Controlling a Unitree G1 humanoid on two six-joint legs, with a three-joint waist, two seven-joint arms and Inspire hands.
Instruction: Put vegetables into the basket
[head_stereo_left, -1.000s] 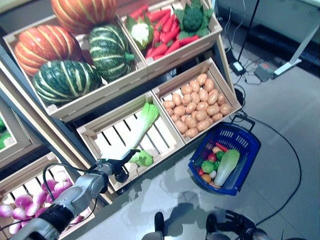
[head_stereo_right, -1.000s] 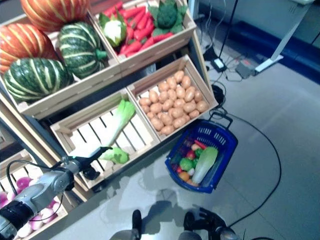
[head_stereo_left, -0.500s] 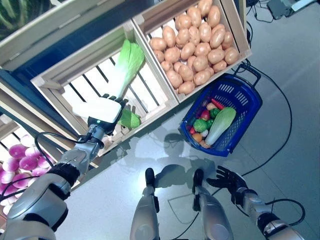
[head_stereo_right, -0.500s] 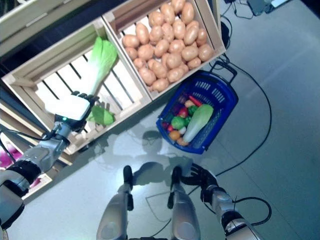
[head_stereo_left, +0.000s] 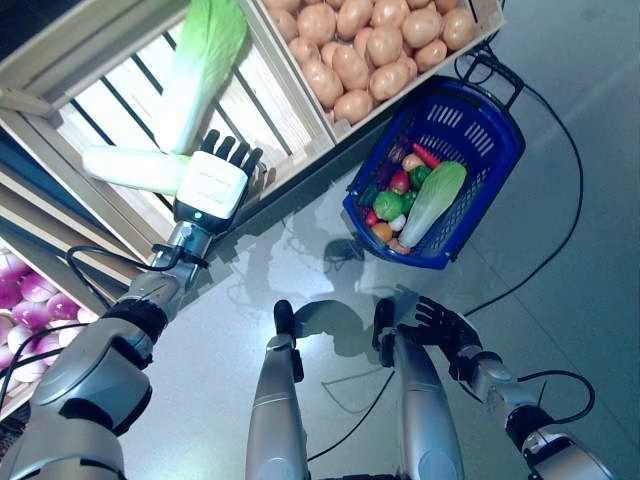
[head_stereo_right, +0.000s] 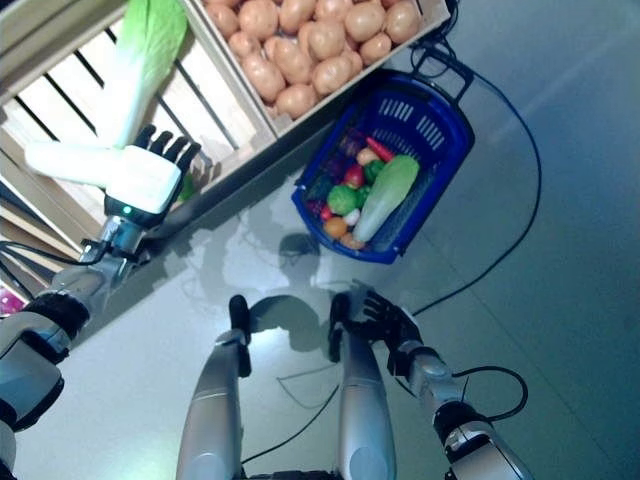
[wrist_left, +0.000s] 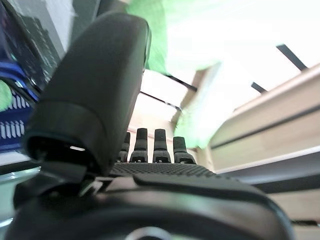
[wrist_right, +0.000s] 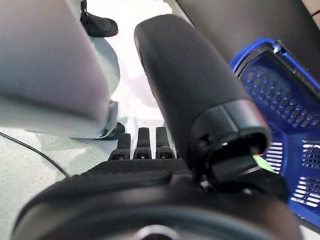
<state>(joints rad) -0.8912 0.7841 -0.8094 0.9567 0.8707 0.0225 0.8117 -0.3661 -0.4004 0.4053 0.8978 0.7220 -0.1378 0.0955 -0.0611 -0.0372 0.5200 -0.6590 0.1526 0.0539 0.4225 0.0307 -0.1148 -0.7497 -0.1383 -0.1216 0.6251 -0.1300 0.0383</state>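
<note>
My left hand (head_stereo_left: 210, 185) is open, with straight fingers (head_stereo_left: 232, 152) over the front edge of a slatted wooden crate (head_stereo_left: 105, 105). It is right beside the white stalk end of a long vegetable with green leaves (head_stereo_left: 185, 95) lying in that crate. The left wrist view shows the straight fingers (wrist_left: 157, 145) with this pale green vegetable (wrist_left: 200, 45) just past them. The blue basket (head_stereo_left: 505, 120) stands on the floor and holds a pale green cabbage (head_stereo_left: 432, 203), a round green vegetable (head_stereo_left: 388, 205) and small red and orange ones. My right hand (head_stereo_left: 445, 325) is open, low, in front of the basket.
The wooden stand (head_stereo_left: 300, 165) with its crates runs along the left and top, and its front edge reaches close to the basket's left side. Grey floor (head_stereo_left: 560, 230) lies to the right of the basket and in front of it.
The camera has tilted down, so the whole picture has shifted. My left hand now covers the small green piece by the crate's front, and the stalk's white end shows beside it.
</note>
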